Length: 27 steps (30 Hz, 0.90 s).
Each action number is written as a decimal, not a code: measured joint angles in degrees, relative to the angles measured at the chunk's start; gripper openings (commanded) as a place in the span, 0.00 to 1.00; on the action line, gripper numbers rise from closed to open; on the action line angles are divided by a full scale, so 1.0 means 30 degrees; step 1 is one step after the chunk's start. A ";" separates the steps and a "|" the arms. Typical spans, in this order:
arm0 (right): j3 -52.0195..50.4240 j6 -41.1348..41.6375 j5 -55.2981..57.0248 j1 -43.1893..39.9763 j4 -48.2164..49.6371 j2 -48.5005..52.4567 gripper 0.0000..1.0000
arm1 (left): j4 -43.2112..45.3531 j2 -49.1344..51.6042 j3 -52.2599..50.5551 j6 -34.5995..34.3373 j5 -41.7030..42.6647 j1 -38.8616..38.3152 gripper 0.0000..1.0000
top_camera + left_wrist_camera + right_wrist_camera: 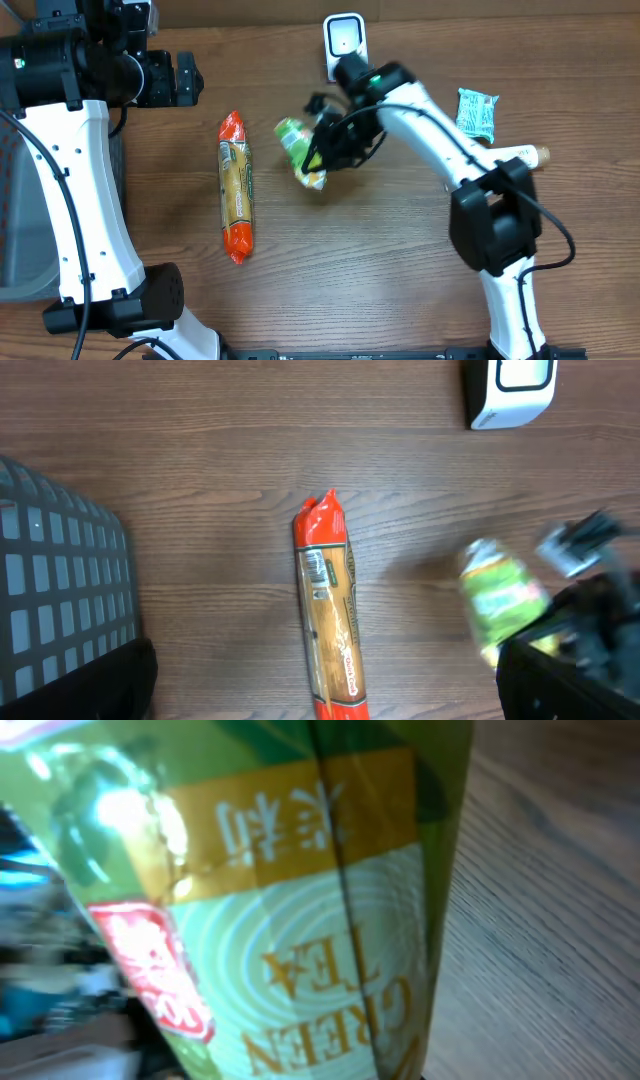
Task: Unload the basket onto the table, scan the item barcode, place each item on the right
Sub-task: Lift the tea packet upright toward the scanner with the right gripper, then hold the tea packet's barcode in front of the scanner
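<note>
A green tea packet point(296, 148) sits in my right gripper point(330, 143), which is shut on it just below the white barcode scanner point(343, 40). In the right wrist view the packet point(300, 910) fills the frame, its "GREEN TEA" print upside down, and hides the fingers. In the left wrist view the packet point(498, 598) shows blurred at the right and the scanner point(510, 390) at the top right. My left gripper point(185, 78) hangs open at the far left, well above the table, with nothing between its fingers point(90, 680).
A long orange noodle packet point(236, 185) lies left of centre, directly under the left wrist camera point(330, 620). A teal packet point(477, 112) and a small bottle point(530, 155) lie at the right. A grey basket point(60, 590) stands at the left edge.
</note>
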 measured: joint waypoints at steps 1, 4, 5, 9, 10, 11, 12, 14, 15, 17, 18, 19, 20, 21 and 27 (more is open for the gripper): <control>0.0000 0.0015 -0.0488 -0.0328 0.0007 -0.0029 0.04 | 0.0000 0.0000 0.0000 0.0000 0.0000 0.0000 1.00; 0.0000 0.0022 -0.2346 -0.1800 -0.0015 -0.0248 0.04 | 0.0000 0.0000 0.0000 0.0000 0.0000 0.0000 1.00; 0.0000 0.0015 -0.2936 -0.2339 -0.0007 -0.0415 0.04 | 0.0000 0.0000 0.0000 0.0000 0.0000 0.0000 1.00; 0.0000 0.0022 -0.4058 -0.3774 0.0015 -0.1166 0.04 | 0.0000 0.0000 0.0000 0.0000 0.0000 0.0000 1.00; 0.0000 0.0015 -0.4248 -0.4051 0.0007 -0.1406 0.04 | 0.0000 0.0000 0.0000 0.0000 0.0000 0.0000 0.99; 0.0000 0.0022 -0.4393 -0.4328 0.0015 -0.1690 0.04 | 0.0000 0.0000 0.0000 0.0000 0.0000 0.0000 1.00; 0.0000 0.0022 -0.4481 -0.4488 0.0015 -0.1909 0.04 | 0.0000 0.0000 0.0000 0.0000 0.0000 0.0000 1.00; 0.0000 0.0015 -0.4568 -0.4699 0.0036 -0.2295 0.04 | 0.0000 0.0000 0.0000 0.0000 0.0000 0.0000 0.99; 0.0000 0.0022 -0.4597 -0.4765 0.0066 -0.2506 0.04 | -0.0007 0.0000 0.0000 0.0000 0.0000 0.0000 0.99; 0.0000 0.0015 -0.4554 -0.4809 0.0160 -0.2900 0.04 | 0.0000 0.0000 0.0000 0.0000 0.0000 0.0000 1.00; 0.0000 0.0022 -0.4459 -0.4809 0.0168 -0.3096 0.04 | 0.0000 0.0000 0.0000 0.0000 0.0000 0.0000 1.00; 0.0000 0.0015 -0.4342 -0.4809 0.0175 -0.3279 0.04 | 0.0000 0.0000 0.0000 0.0000 0.0000 0.0000 1.00; 0.0000 0.0015 -0.4255 -0.4801 0.0189 -0.3410 0.04 | 0.0000 0.0000 0.0000 0.0000 0.0000 0.0000 1.00; 0.0000 0.0015 -0.4197 -0.4787 0.0204 -0.3541 0.04 | 0.0000 0.0000 0.0000 0.0000 0.0000 0.0000 0.99; 0.0124 0.0495 -0.2783 -0.4707 0.0583 -0.4153 0.04 | 0.0000 0.0000 0.0000 0.0000 0.0000 0.0000 1.00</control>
